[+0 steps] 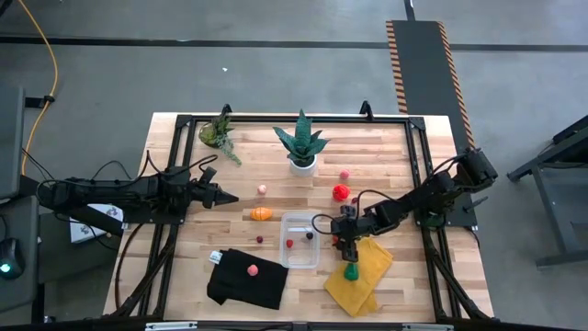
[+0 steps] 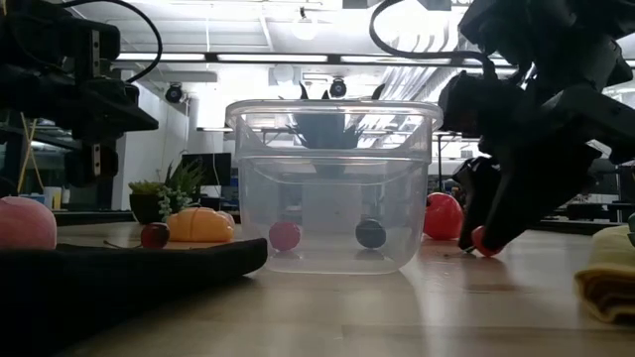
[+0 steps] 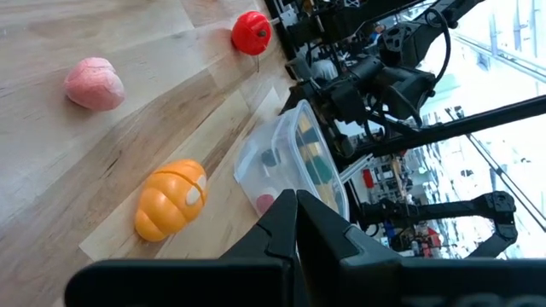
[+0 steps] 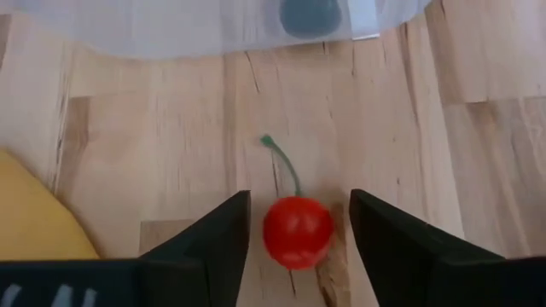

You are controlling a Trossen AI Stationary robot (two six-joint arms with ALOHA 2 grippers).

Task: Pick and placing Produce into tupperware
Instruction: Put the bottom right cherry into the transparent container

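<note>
The bench (image 1: 184, 276) is made of pale wood planks with a black frame around it, and it stands on a grey floor (image 1: 276, 74). A yellow and black striped strip (image 1: 418, 64) runs down the floor at the upper right of the high view. The low view shows a big room with bright ceiling lights (image 2: 298, 25).

The tupperware (image 1: 300, 239) sits in the lower middle of the high view, with two small produce pieces inside. To its right, the right end effector (image 4: 297, 226) is open, its two fingers on each side of a red cherry (image 4: 297, 232) lying on the wood. The left end effector (image 1: 231, 197), at the left middle, is closed and holds nothing.

A yellow cloth (image 1: 363, 276) and a black cloth (image 1: 248, 280) lie along the bottom.
</note>
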